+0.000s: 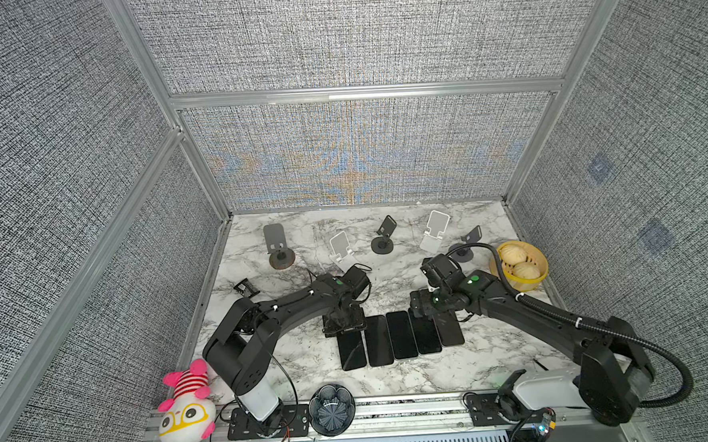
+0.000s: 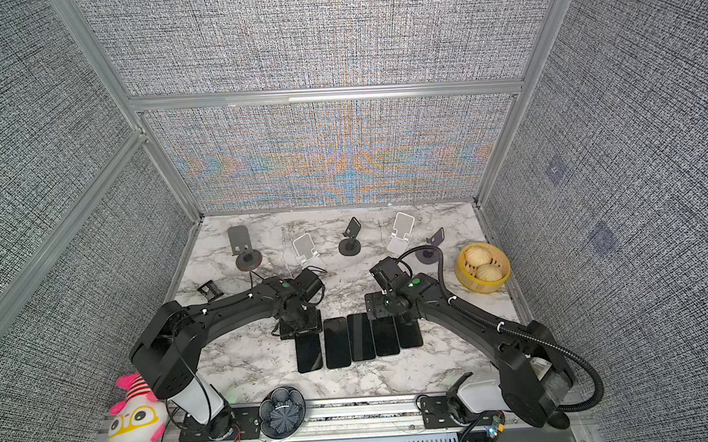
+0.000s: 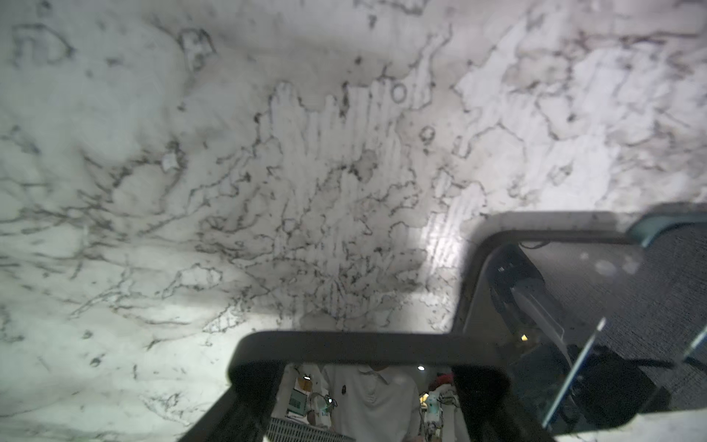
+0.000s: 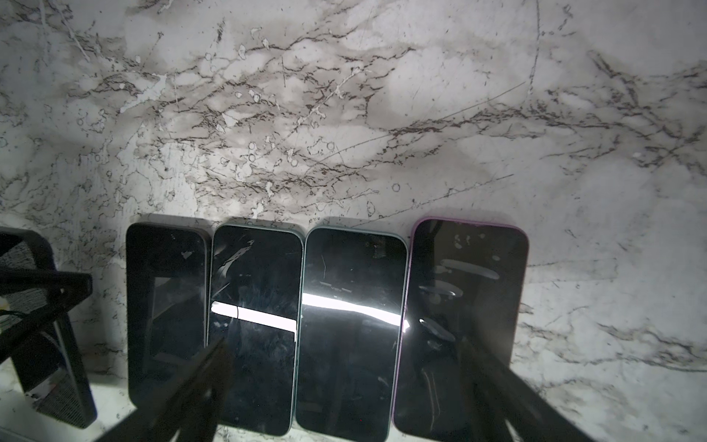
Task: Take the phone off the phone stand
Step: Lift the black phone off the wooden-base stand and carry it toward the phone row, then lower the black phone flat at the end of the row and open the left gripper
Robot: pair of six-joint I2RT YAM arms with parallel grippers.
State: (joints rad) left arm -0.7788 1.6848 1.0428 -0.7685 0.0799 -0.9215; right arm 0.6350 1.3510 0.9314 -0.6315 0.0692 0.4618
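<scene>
Left claw (image 3: 365, 369) clamped across end phone (image 3: 344, 344), you get that in wrist view only, hidden from above, right claw (image 4: 340, 344) spread over phone row (image 4: 354, 325), fingertips (image 4: 206, 363) blurred.

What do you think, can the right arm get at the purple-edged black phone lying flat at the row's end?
Probably yes: the right pincer hangs open just over the purple-edged black phone, one finger above its screen, nothing between.

My tabletop (image 1: 310, 370) is white marble with dark grey veins. Black glass all round: the 9 o'clock phone (image 1: 353, 351) has a dark frame, the 3 o'clock phone (image 4: 470, 325) a purple rim, its neighbour (image 4: 352, 329) maybe teal. Yellow basket (image 1: 526, 283) at 3, pink-white plush (image 1: 185, 409) with red stripes at 8.
</scene>
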